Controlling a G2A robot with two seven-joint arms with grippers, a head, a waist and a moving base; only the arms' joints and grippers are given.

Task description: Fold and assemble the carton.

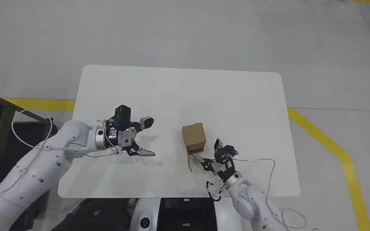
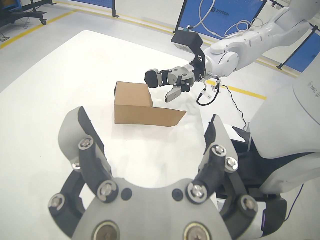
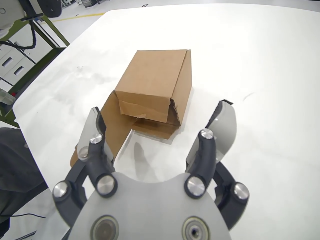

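Carton [image 1: 193,136] lay on its side near the middle of the white counter [image 1: 243,92], somewhat toward the robot's edge. The main danger, in my judgement, was sliding. The counter looked smooth and the carton light, so a push on a flap from one side alone could move the whole box instead of folding it. The left gripper [image 1: 148,138] hung well apart from the carton, spread wide and empty, so it gave no support. The right gripper [image 1: 210,153] was just beside the unclosed end, also spread and holding nothing. One of its fingers was very near the long side flap [image 3: 110,126], perhaps touching it, but I could not tell.

The body was plain brown cardboard, already squared into a box. At the end facing the right gripper, the long side flap stood on its edge and stretched out toward the robot. The upper flap [image 3: 143,107] was bent down only partly, with a crease across it. Its corner [image 3: 175,112] looked ragged, and a hard push there could tear it further.
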